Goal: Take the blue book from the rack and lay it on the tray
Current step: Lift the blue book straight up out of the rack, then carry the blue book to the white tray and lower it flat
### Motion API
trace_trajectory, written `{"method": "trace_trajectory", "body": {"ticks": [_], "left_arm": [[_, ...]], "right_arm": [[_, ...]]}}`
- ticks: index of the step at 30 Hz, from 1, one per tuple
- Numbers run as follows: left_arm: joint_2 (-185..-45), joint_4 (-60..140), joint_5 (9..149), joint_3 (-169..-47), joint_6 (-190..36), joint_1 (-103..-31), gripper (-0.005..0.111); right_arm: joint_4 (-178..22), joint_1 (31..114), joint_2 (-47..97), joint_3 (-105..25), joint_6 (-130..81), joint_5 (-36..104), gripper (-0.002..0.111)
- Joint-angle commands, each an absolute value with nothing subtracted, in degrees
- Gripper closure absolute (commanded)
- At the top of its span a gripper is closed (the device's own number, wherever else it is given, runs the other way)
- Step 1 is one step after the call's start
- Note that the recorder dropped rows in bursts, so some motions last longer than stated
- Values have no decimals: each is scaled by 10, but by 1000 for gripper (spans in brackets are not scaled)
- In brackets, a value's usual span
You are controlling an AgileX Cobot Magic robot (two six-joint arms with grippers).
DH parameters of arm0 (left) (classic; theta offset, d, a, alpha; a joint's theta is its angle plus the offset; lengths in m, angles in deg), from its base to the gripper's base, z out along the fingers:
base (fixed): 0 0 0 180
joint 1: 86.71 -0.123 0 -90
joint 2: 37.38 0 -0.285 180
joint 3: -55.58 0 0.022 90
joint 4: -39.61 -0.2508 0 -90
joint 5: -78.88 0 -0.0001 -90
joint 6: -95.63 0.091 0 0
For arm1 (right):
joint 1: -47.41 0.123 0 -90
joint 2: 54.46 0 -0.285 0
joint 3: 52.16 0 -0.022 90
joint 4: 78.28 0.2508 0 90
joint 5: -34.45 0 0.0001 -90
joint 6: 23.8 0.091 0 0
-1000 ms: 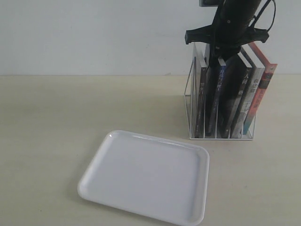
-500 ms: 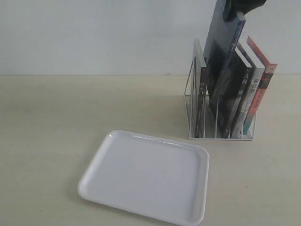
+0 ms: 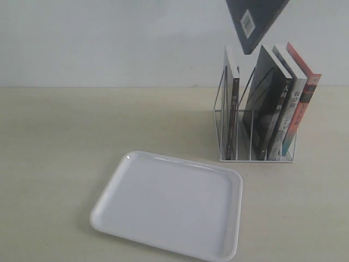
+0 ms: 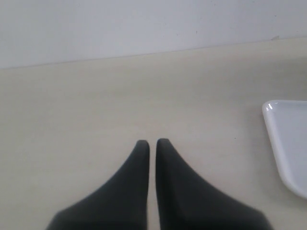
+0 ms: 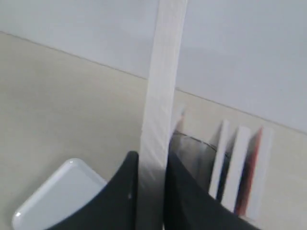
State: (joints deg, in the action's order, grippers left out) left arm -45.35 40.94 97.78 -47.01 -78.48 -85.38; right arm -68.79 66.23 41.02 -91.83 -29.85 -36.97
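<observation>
The blue book (image 3: 255,21) hangs in the air above the rack (image 3: 219,126), tilted, with its navy back and white barcode facing the exterior camera. My right gripper (image 5: 152,165) is shut on it, and the book's white page edge (image 5: 162,91) runs up between the two black fingers. That gripper is out of the exterior frame, above its top edge. The white tray (image 3: 169,204) lies flat on the table in front of the rack and to its left, with nothing on it. My left gripper (image 4: 152,143) is shut and holds nothing, low over bare table beside a corner of the tray (image 4: 288,139).
Several books still stand in the rack: a thin one at its left end (image 3: 233,106), a dark one (image 3: 266,112), a pale one (image 3: 288,103) and a red-orange one (image 3: 303,106). A white wall rises behind the beige table.
The blue book has come up out of its slot and tipped over, now well above the rack. The right arm has risen out of the exterior frame.
</observation>
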Motion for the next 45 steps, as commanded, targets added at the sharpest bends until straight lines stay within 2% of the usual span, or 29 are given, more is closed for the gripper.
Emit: {"method": "trace_trajectory", "body": {"ticks": [1,6,12,17,20,28,34,40,43,45], "left_arm": [[-452,411,969,-472,-783,-855,102],[-452,411,969,-472,-783,-855,102],[-452,411,969,-472,-783,-855,102],[-452,411,969,-472,-783,-855,102],[-452,411,969,-472,-783,-855,102],[-452,411,969,-472,-783,-855,102],[-452,411,969,-472,-783,-855,102],[-452,411,969,-472,-783,-855,102],[-452,411,969,-472,-783,-855,102],[-452,411,969,-472,-783,-855,102]], "right_arm": [[-533,669,392,-922,-441,-355,108],[-520,731,392,-904,-469,-355,108],[-531,841,392,-781,-585,-355,108],[-610,919,392,-682,-588,-355,109],[-725,974,392,-649,-566,-331,109],[-1028,1148,411,-599,-288,-309,109],[-1223,1271,477,-599,-268,-346,109],[-1257,1292,494,-577,-273,-355,109],[-1357,1292,472,-472,-57,-340,109],[-1436,1292,472,-404,94,-238,109]]}}
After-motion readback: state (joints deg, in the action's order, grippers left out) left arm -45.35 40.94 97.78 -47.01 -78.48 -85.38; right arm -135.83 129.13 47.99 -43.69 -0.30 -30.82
